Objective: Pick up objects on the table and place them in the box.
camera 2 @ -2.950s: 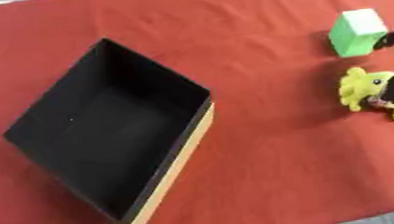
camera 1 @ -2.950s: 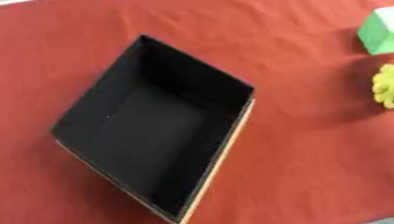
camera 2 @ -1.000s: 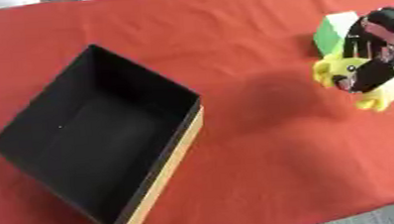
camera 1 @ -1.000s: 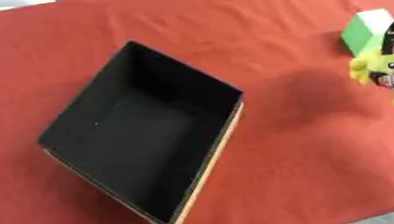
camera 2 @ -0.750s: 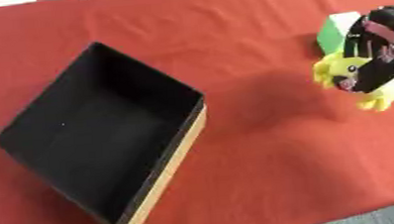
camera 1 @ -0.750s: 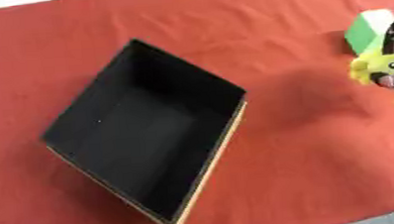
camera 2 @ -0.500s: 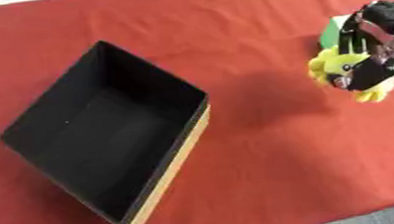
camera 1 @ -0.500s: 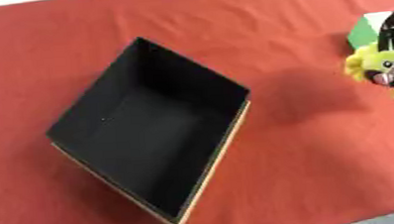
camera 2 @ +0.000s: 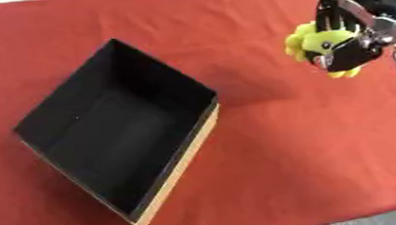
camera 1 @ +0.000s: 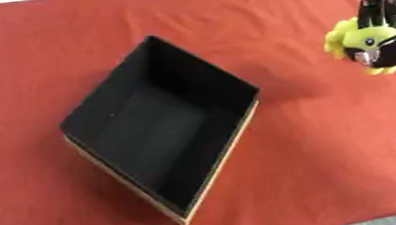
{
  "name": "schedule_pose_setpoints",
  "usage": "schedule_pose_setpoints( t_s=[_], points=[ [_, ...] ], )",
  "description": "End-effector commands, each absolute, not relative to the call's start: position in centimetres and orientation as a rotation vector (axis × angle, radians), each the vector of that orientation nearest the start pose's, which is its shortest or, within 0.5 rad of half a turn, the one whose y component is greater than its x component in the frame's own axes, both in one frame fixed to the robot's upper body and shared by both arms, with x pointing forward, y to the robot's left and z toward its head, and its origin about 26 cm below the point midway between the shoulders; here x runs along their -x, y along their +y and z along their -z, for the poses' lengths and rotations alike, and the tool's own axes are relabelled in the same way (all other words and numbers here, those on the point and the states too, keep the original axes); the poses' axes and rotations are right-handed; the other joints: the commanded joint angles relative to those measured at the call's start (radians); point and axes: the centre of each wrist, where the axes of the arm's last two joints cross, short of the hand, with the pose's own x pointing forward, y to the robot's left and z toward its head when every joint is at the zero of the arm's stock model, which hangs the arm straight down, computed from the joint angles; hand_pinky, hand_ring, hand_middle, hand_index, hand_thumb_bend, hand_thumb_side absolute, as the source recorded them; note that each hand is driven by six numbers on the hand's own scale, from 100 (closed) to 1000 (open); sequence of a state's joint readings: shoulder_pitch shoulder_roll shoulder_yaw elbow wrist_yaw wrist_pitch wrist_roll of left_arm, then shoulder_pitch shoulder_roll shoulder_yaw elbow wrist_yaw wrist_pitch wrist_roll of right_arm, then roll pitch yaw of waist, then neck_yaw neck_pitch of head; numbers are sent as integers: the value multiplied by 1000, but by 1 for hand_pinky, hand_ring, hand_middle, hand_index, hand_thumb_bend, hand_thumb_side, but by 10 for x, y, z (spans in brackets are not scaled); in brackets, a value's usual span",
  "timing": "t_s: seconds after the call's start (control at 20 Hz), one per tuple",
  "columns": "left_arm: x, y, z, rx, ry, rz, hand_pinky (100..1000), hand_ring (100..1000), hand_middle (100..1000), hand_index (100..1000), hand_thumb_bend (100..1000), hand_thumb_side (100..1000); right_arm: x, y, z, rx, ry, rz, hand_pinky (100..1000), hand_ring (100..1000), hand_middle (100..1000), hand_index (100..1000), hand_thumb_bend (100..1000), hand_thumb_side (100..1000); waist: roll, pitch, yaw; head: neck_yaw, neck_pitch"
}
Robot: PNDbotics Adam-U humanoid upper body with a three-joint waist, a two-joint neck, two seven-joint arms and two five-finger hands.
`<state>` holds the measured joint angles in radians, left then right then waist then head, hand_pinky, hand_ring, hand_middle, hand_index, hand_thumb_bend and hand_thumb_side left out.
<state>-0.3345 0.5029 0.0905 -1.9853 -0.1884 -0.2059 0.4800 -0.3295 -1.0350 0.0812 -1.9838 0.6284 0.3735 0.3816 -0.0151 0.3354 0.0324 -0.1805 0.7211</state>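
Red cloth (camera 2: 267, 169) is spread over the whole tabletop, and a thin strip of grey is seen at the near right corner.

Nearest on the cloth, a box (camera 2: 177, 168) is set down. It is turned like a diamond, with one corner pointed at the near edge and one corner pointed at the far edge. It is placed on the left half of the tabletop. Its inside is black, and nothing is seen in it. Its outer wall on the near right side is a light tan colour. Its top is open.

Farther back, by the right edge of the tabletop, a yellow toy (camera 2: 321, 42) is held in the right hand (camera 2: 356, 21). The toy is soft and round, with a greenish yellow body, a small dark eye and little yellow feet at the bottom. It is lifted off the cloth, and a faint shadow is seen on the cloth between the toy and the box. The toy is held well apart from the box, to the right of the box's far corner.

The black and silver fingers (camera 2: 337, 11) are curled round the toy from above and from the side, so part of its body is hidden by them. The arm is seen coming in from the far right corner.

A pale strip is seen along the far edge of the tabletop.
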Motion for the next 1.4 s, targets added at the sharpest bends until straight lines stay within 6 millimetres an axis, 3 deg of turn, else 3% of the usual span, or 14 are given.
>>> schedule_pose_setpoints(
  t_s=[0.05, 0.4, 0.65, 0.8, 1.2, 1.4],
  points=[
    [-297, 306, -244, 977, 3385, -93, 526, 835, 692, 800, 100, 449, -285, -322, -297, 1291, -1388, -1339, 294, 363, 377, 436, 277, 100, -3, -26, 4, -7, 8],
    [-297, 304, -244, 959, 3394, -100, 527, 834, 692, 800, 100, 448, -291, -289, -323, 1179, -1550, -1470, 294, 357, 376, 437, 194, 100, -12, -37, 9, -15, 14],
    [-297, 303, -244, 944, 3399, -101, 528, 834, 692, 800, 100, 445, -296, -241, -339, 1027, -1721, -1586, 296, 350, 376, 441, 100, 100, -9, -41, 14, -17, 18],
    [-297, 303, -243, 943, 3402, -97, 529, 835, 692, 800, 100, 448, -296, -215, -342, 935, -1790, -1647, 298, 349, 377, 442, 100, 100, -7, -44, 9, -13, 20],
    [-298, 301, -243, 924, 3410, -94, 530, 834, 692, 800, 100, 448, -294, -157, -322, 764, -1842, -1767, 309, 357, 386, 451, 100, 100, -3, -50, -12, -13, 23],
    [-298, 301, -243, 916, 3411, -97, 531, 834, 692, 800, 100, 448, -292, -141, -304, 730, -1794, -1819, 315, 368, 394, 457, 100, 100, -5, -52, -9, -12, 23]
  ],
)
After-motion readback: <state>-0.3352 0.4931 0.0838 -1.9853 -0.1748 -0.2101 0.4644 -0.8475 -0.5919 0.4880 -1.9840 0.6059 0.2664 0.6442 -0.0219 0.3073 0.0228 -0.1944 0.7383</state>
